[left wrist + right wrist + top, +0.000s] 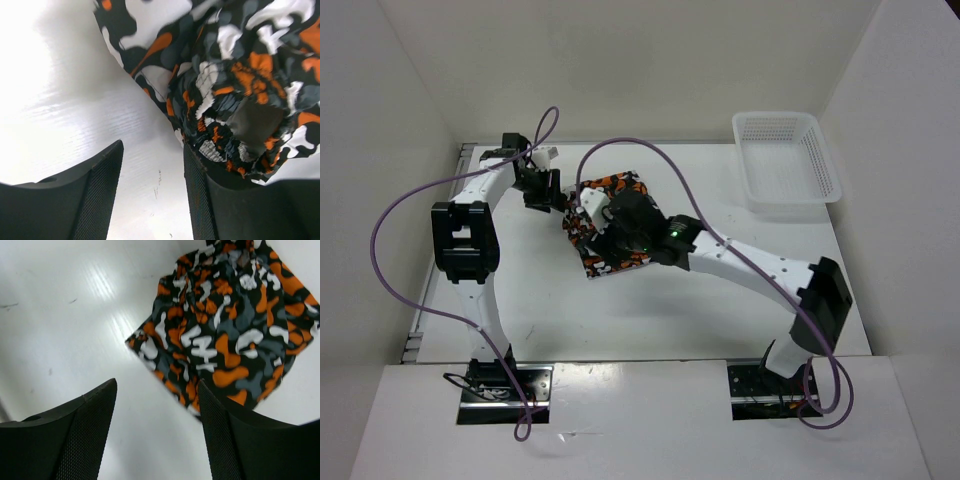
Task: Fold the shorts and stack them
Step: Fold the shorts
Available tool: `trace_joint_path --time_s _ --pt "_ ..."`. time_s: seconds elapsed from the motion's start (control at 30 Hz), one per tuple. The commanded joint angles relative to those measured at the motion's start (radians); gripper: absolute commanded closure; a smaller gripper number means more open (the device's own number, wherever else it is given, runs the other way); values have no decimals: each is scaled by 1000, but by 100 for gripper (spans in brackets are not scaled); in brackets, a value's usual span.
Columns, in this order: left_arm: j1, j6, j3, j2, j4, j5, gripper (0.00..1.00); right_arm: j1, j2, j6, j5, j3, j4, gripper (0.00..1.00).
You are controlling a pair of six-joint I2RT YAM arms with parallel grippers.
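Presently, left hand (152,150) and right hand (157,390) hover agape by shorts (620,186)

Open table (650,310) is seen along the near side and toward the basket (786,160) in the far right corner; the centre is blocked by the shorts (620,186) and the two arms meeting there.

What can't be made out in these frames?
- Top view: the right arm covers the middle of the shorts; fold state and layer count unclear.
- Left wrist: shorts run off the top and right edges.
- Right wrist: shorts cut off at the top and right edges.
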Motion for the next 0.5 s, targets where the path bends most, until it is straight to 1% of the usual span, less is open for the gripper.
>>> trace_joint_path --time_s 0.0,0.07,0.17,0.23,0.33,0.4,0.43,0.47 --pt "-1 5 71 -60 -12 -6 41 11 143 -63 91 -17 221 29" --pt "-1 5 98 -71 -21 -18 38 11 220 -117 157 -17 264 29" --pt "-10 5 123 -71 -30 -18 36 11 281 -193 157 -36 336 29" --pt "-25 5 123 -48 -30 -29 35 11 306 -204 166 -36 393 29" --pt "-39 5 123 -9 -39 -18 35 11 351 -192 185 18 416 29" --pt "-39 5 123 15 -39 -7 35 11 361 -192 209 36 439 32" --pt "-39 5 112 15 -39 -16 35 11 361 -192 218 36 449 37" --pt "-39 5 112 26 -39 -16 35 11 361 -192 219 36 459 38"
